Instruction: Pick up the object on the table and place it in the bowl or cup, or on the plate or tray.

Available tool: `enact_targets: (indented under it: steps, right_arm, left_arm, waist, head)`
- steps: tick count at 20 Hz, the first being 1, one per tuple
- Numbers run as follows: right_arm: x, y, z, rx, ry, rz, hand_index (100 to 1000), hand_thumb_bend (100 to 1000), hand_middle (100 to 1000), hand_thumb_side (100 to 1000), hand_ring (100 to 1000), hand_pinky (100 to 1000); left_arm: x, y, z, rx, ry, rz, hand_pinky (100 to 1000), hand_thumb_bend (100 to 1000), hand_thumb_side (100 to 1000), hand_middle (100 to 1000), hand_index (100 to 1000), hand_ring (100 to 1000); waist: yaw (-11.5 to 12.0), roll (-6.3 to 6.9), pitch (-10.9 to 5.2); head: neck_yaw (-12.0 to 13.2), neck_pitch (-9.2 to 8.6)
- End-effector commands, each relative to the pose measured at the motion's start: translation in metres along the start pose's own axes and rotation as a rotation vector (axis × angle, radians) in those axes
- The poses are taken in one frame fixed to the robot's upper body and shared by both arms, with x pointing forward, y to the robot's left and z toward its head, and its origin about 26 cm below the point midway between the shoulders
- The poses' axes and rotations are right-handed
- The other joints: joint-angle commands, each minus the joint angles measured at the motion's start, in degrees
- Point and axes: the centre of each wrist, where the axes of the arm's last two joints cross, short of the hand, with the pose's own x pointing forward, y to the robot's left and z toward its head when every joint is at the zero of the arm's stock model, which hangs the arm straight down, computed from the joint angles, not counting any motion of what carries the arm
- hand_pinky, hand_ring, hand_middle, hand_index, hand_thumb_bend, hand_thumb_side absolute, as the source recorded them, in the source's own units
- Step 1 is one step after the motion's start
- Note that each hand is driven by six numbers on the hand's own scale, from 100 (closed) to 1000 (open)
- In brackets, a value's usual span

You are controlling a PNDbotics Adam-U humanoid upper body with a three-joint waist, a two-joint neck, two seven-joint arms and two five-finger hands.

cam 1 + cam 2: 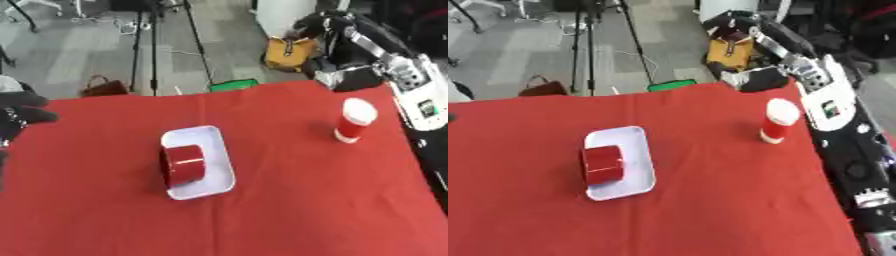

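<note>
While the red cup [184, 164] lies inside the white tray [219, 150] on the red tablecloth [306, 200], the left hand [22, 112] shows at the left edge, its finger position unclear. 1 red cup [354, 120] stands upright, well apart.

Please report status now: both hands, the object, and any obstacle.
Left hand at left edge, holding nothing; fingers unclear. Right hand at right. Red object already on white tray. Red cup stands apart; no obstacle.

A red-covered tabletop [289, 200] carries a white rectangular tray [221, 150] near its centre and a red-and-white cup [355, 120] standing well apart toward the right.
</note>
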Motion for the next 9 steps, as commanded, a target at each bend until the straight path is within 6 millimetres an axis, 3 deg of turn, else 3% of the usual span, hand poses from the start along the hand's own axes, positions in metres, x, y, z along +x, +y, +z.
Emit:
enact_targets:
  steps: [1,9]
  right_arm:
    - [0.007,-0.028,0.005,0.110,-0.146,0.095,902,271,789,450,729,659]
    - [0.005,-0.029,0.024,0.065,-0.069,0.005,904,251,787,458,722,629]
  left_arm:
    - [0.007,0.005,-0.003,0.001,-0.023,-0.028,752,944,692,689,787,660]
    - [0.007,0.005,-0.002,0.013,-0.019,-0.024,751,943,688,695,788,662]
  waist:
    - [-0.07,-0.03,-0.66]
    - [-0.51,0.15,-0.75]
  head:
    - [0.25,-0.73]
    - [0.76,-1.29]
